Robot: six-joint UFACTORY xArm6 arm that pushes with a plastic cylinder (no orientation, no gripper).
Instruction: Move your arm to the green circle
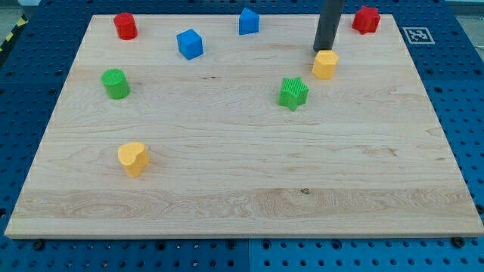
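Green circle [116,83]: one short cylinder, bright green, with a ribbed side and a flat round top. Standing upright on its base on the pale wooden board. Location: left part of the board, toward the far side, close to the left edge. Standing alone, touching no other block, nothing resting on it.

One camera looks down at a slant from the near edge, framing the whole pale wooden bench [242,189].
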